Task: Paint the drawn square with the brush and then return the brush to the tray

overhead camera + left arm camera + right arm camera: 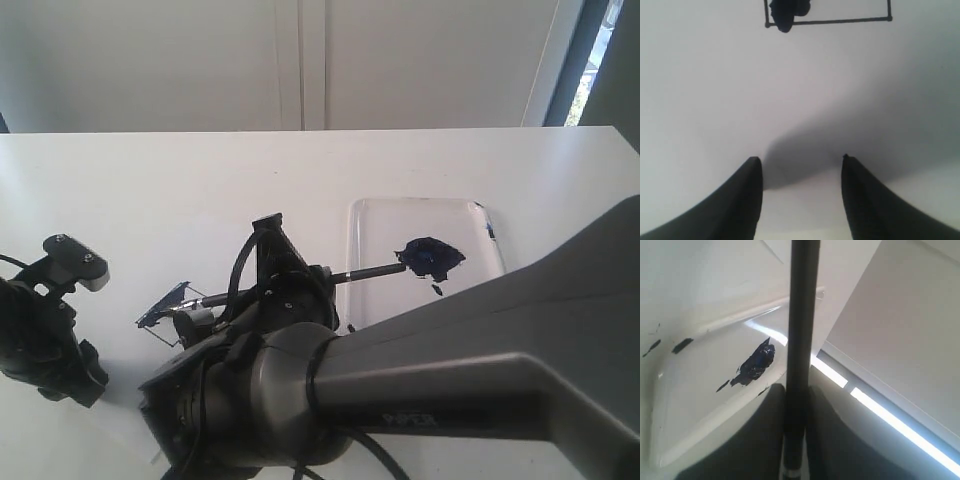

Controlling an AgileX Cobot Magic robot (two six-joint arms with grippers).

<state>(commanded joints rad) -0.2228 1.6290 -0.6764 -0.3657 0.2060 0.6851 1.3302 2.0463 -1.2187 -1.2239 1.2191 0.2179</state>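
Observation:
The brush (370, 270) lies nearly level, its black handle end over the paint blob (430, 257) in the clear tray (380, 225). Its bristle end reaches left to the drawn square (160, 310), which shows a blue streak along one edge. My right gripper (796, 390) is shut on the brush (799, 315), just above the silver ferrule (792, 472). In the left wrist view, my left gripper (800, 165) hangs open over white paper, short of the drawn square (840, 12). A dark blob (785, 12) sits in one corner of the square.
The right arm's grey body (480, 360) fills the lower right of the exterior view and hides the table there. The left arm (50, 320) stands at the left edge. A white wall rises behind the white table (200, 180).

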